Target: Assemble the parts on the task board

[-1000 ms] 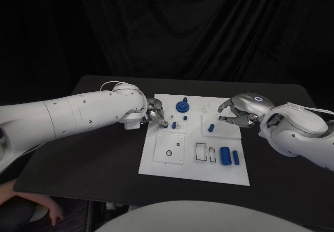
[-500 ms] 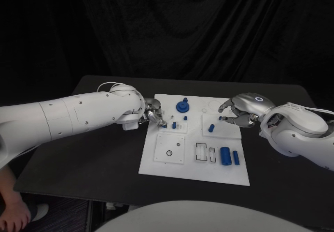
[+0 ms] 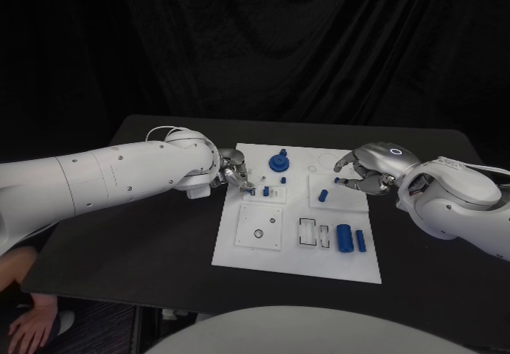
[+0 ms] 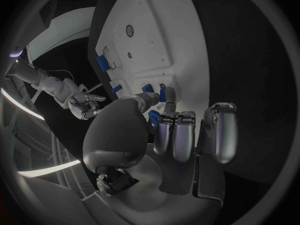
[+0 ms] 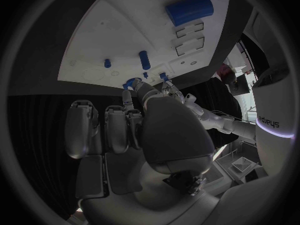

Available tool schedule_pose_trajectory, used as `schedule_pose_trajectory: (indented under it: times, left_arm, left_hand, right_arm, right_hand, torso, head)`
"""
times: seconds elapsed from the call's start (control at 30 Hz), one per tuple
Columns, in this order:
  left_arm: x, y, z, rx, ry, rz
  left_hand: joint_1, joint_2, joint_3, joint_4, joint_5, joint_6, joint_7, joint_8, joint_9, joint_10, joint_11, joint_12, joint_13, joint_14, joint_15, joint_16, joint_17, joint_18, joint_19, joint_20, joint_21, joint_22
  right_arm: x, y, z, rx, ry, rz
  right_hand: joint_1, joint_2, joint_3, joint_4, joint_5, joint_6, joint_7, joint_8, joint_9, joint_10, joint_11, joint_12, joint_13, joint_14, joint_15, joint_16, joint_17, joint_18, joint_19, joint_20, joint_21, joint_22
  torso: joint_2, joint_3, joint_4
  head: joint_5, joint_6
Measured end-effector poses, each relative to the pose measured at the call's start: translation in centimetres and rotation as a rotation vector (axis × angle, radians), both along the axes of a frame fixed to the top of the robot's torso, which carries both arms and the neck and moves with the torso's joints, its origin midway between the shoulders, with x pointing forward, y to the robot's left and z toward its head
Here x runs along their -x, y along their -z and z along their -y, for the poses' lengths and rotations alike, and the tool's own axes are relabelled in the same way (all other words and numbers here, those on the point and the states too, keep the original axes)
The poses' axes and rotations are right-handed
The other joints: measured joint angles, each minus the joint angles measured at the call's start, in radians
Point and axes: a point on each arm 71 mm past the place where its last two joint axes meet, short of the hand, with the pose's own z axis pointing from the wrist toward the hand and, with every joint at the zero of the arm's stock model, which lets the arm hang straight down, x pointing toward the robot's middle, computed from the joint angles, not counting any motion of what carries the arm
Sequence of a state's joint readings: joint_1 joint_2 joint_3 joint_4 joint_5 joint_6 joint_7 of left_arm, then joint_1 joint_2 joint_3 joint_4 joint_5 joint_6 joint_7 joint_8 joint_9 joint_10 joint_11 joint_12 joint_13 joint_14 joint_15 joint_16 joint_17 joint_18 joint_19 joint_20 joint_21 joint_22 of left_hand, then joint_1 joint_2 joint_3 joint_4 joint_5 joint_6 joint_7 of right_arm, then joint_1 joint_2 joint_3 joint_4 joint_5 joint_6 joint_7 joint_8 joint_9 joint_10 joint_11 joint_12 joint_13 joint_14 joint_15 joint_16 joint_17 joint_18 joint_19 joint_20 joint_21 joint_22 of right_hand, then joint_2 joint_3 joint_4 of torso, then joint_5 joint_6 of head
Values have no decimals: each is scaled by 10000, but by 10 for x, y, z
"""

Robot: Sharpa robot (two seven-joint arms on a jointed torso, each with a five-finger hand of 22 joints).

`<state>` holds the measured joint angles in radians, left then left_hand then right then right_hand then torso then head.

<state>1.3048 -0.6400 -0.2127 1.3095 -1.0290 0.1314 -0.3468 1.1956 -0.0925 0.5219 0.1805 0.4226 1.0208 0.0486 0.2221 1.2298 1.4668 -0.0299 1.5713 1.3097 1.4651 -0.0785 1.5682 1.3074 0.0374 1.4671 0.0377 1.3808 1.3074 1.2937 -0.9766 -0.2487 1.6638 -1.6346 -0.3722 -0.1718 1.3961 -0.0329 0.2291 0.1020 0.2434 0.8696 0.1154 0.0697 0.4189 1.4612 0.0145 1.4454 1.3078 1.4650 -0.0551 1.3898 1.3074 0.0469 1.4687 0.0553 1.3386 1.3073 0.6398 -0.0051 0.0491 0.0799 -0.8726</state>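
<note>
Black table [image 3: 149, 243] w/ rounded corners, set against a dark draped curtain [image 3: 319, 66] that fills the backdrop. Dim room, dark floor [image 3: 106, 324] below the table's near edge. Curved strips of pale light [image 4: 25, 107] at one side.

The head view is dim all round, with black drapes swallowing the background, while light from above makes the white task board [image 3: 298, 221] the brightest patch on the matte black table [image 3: 138, 251]. Soft highlights sit on the white arms and silver hands. Both wrist views are fisheye circles in dark frames: board edges bow strongly, rims fade to black, and the near palms look slightly soft.
</note>
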Motion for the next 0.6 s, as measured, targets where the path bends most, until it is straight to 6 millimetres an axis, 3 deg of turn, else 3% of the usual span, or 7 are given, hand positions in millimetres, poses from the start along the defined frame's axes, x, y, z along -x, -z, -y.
schedule_pose_trajectory:
  times: [0.6]
  left_arm:
    - [1, 0, 1, -15, -119, 90]
  left_hand:
    - [-81, -2, 1, 0, -21, 20, 13, -6, 0, 0, 0, 0, 0, 0, 0, 0, 0, 0, 0, 0, 0, 0]
  right_arm:
    - [0, 1, 0, 47, 29, -50]
  right_hand:
    - [0, 0, 43, -43, 0, 0, 0, 0, -11, 0, 0, 0, 0, 0, 0, 0, 0, -1, 0, 0, 0, 0]
  torso:
    - [9, -1, -6]
  head:
    - [31, 0]
